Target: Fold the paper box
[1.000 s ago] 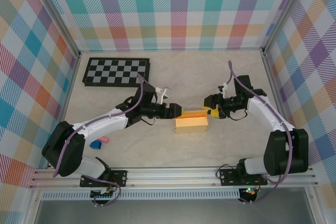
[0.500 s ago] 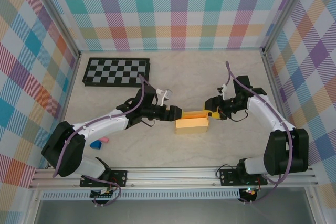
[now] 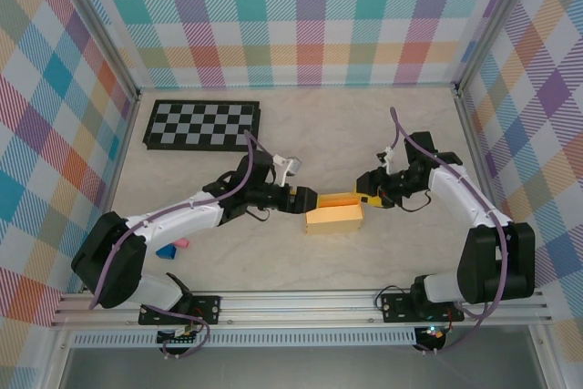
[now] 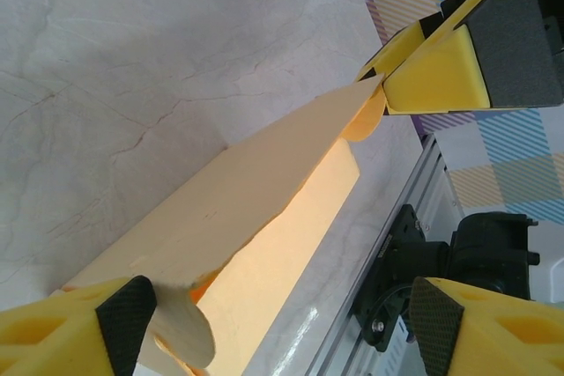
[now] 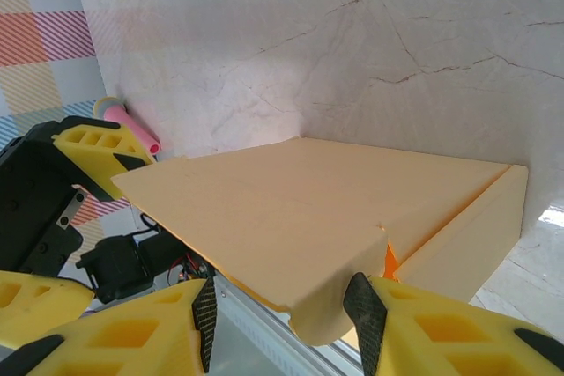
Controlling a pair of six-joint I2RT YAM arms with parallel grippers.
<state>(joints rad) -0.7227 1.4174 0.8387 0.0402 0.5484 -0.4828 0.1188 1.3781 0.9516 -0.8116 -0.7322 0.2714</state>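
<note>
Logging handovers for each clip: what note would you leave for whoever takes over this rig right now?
Left end effector: open, straddling the left end of the paper box.
Right end effector: at the right corner of the lid; grip unclear.
Box: on the table, between the two.
Done: body formed, lid half raised.
Left: probably close and tuck the lid.

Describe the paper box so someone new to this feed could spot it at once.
Look at the middle of the pale marble table, where the left gripper and right gripper almost meet. The paper box lies between them: a small yellow-orange card box with one flap lifted, unlike the black-and-white checkerboard at the far left.
</note>
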